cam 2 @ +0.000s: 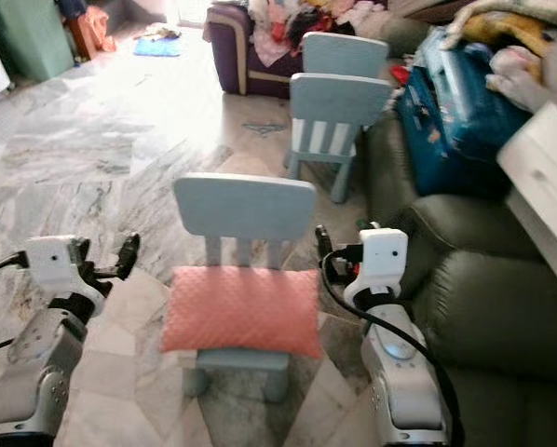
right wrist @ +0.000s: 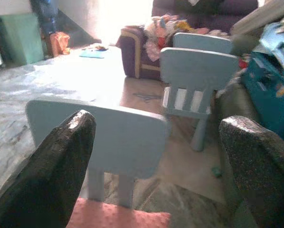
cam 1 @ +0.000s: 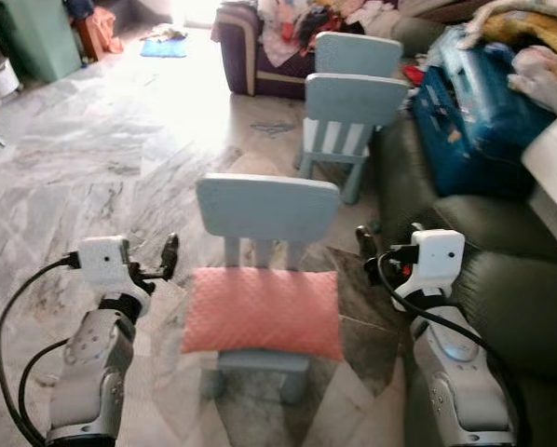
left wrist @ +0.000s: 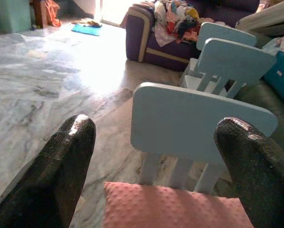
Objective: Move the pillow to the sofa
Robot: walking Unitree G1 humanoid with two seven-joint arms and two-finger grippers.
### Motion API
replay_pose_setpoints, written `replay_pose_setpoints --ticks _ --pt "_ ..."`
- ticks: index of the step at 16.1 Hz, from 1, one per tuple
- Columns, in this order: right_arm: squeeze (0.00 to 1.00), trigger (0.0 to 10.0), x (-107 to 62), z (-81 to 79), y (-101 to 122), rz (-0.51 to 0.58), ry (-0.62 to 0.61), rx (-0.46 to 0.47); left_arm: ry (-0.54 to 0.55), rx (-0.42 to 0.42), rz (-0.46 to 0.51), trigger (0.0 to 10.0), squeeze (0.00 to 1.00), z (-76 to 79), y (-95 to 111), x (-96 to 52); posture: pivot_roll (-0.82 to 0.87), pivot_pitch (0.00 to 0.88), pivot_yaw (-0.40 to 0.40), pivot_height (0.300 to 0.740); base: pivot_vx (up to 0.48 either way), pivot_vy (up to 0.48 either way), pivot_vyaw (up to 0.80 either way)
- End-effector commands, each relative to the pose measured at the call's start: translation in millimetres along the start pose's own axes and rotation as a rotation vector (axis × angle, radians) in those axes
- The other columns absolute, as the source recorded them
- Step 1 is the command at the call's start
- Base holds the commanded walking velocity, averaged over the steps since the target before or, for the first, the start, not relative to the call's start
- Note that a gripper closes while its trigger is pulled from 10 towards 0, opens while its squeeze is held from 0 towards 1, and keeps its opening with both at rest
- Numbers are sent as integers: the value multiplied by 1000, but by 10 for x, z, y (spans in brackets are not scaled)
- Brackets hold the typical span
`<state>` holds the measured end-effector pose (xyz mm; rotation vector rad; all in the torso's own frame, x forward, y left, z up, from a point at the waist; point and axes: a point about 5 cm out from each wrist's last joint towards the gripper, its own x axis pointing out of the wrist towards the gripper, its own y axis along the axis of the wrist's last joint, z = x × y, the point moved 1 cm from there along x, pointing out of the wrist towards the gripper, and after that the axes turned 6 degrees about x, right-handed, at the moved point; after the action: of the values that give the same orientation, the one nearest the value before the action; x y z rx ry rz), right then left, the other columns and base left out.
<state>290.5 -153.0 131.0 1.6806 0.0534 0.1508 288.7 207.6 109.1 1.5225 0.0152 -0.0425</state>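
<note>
Two grippers flank the pillow [cam 1: 263, 312], which lies flat on the seat of the nearest chair [cam 1: 267, 211], its right end overhanging the seat edge. The left gripper [cam 1: 167, 258] hangs just off the pillow's left end, the right gripper [cam 1: 367, 247] just off its right end, level with the chair back; neither touches it. In the wrist views each pair of fingers [left wrist: 61, 166] stands wide apart, with the chair back framed between them and only the pillow's far edge at the bottom.

Risks, as judged from here: the fingers are aimed above the pillow, so closing now would catch the chair back or nothing. A one-sided pinch could let the soft pillow sag and slide off the seat. The light chair may tip or skid on the smooth floor [cam 1: 92, 158] if bumped.

Beyond, the dark sofa [cam 1: 502, 298] lies at the right, its far end loaded with a blue case [cam 1: 465, 121]. Two more chairs [cam 1: 353, 112] stand behind.
</note>
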Motion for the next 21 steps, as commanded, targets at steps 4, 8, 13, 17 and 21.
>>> replay_pose_setpoints --ticks 4,8,13,17,21 --pt "0 10000 -6 21 -7 -2 -12 -1 -5 8 -29 10000 0 15 -64 -24 -60 103 -43 740 450 0 0" --pt "0 10000 -8 20 -10 -2 -14 -1 -1 -2 -56 10000 0 32 -114 -20 -59 104 -46 740 0 0 0" --pt "0 10000 -6 30 -13 -4 -13 -4 23 -5 -90 10000 0 26 -156 -19 -57 102 -48 740 0 0 0" --pt "0 10000 66 46 -76 -41 12 -9 44 45 -148 10000 0 -48 -279 4 -49 108 -56 740 0 0 0" --pt "0 10000 123 62 -54 -45 19 8 9 28 -201 10000 0 -14 -408 8 -46 125 -60 740 0 0 0"
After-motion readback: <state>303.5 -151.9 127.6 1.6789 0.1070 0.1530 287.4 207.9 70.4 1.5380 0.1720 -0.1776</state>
